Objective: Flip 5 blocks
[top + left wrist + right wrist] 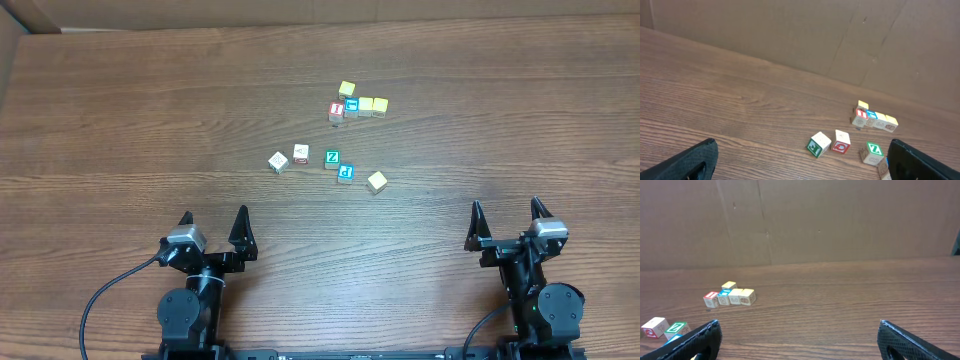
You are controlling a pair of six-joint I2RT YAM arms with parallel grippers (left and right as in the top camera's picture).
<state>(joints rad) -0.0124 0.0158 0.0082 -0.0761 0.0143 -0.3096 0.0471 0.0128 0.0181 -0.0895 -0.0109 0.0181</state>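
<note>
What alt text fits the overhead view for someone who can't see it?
Five small wooden blocks lie in a loose row on a brown wooden table, with a tight cluster of five more beyond them. The left gripper and right gripper sit open and empty at the near edge.

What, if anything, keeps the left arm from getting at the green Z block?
Probably nothing, so likely yes: the left gripper is open and empty, with bare table between it and the green Z block. Only the blue P block crowds it.

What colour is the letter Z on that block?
White. The Z block shows it best in the left wrist view.
</note>
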